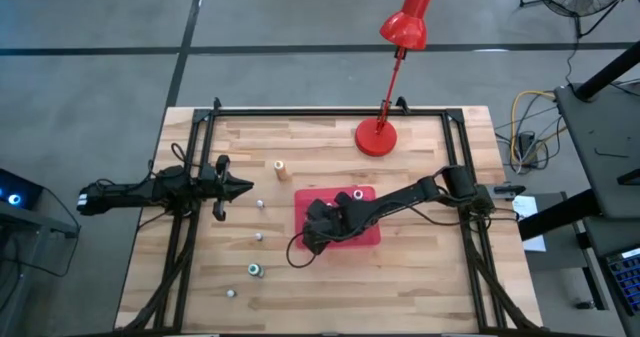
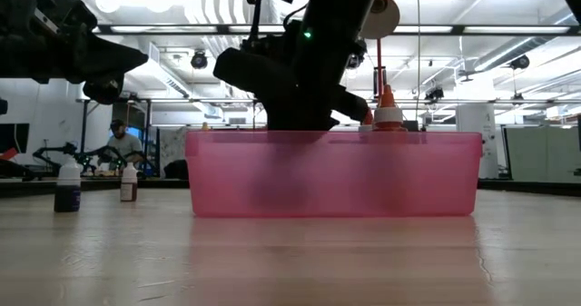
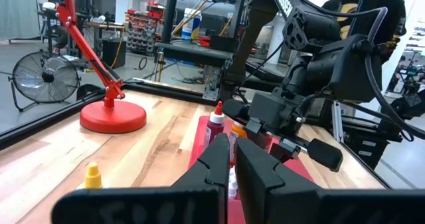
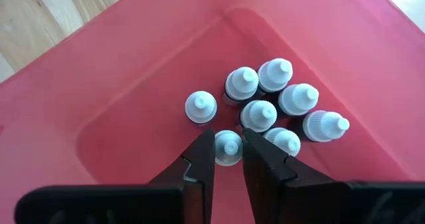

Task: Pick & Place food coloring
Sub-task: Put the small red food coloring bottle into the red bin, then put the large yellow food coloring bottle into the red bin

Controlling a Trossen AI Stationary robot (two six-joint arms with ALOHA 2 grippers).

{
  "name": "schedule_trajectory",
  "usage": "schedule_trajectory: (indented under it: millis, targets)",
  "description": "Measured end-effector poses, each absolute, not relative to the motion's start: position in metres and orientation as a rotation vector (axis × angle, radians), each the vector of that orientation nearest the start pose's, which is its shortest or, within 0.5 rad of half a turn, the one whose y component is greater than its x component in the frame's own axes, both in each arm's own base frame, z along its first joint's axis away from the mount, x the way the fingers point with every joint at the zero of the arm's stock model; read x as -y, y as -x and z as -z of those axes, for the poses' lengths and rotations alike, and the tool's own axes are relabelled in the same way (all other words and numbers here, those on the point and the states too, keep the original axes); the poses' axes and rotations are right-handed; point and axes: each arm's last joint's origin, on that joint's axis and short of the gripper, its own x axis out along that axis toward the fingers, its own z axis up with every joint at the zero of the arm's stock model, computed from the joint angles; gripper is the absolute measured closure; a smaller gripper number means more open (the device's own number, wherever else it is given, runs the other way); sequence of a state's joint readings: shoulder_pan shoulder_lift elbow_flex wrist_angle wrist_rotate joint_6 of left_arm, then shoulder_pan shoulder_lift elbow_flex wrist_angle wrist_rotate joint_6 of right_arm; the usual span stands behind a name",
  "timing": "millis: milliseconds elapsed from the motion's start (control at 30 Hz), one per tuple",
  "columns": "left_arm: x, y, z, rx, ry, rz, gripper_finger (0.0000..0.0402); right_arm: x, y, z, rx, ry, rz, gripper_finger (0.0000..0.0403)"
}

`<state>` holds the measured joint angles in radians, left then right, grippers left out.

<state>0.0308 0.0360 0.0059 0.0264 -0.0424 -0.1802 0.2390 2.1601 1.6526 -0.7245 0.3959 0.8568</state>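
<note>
The food coloring bottles are tiny, with whitish caps. Several stand clustered in the red tray point(image 4: 133, 71), among them one point(image 4: 275, 74) at the far end of the cluster. Others stand loose on the table left of the tray: a yellow one point(image 1: 280, 167), pale ones point(image 1: 259, 204) point(image 1: 257, 237) and a teal one point(image 1: 255, 270). My right gripper point(image 4: 229, 154) reaches down into the tray point(image 1: 365, 235), shut on one bottle point(image 4: 228, 146). My left gripper point(image 1: 240, 187) hovers shut over the table's left side, touching nothing. My right gripper pinches one white-capped bottle by its cap point(image 4: 228, 144) between its two fingertips point(image 4: 202, 154), coming from above and pointing down into the tray. The bottle is upright beside the cluster. The cap and fingers hide its base, so I cannot tell whether it stands on the tray floor.
A red desk lamp stands with its base point(image 1: 376, 137) at the table's far side, behind the tray. A black frame point(image 1: 330, 112) runs along the table's edges. Bare wood lies near and right of the tray. People show in the room beyond the table.
</note>
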Motion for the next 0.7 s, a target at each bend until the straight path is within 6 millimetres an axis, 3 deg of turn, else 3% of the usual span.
schedule_trajectory:
  millis: [333,700]
  targets:
    - [-0.0043,-0.0995,-0.1652,0.003,0.180,-0.073,0.0402,-0.0925,-0.4300,-0.1633,-1.021,-0.363,0.609,0.0345]
    - [-0.0043,-0.0995,-0.1652,0.003,0.180,-0.074,0.0402,-0.0925,-0.4292,-0.1616,-1.025,-0.381,0.615,0.0279]
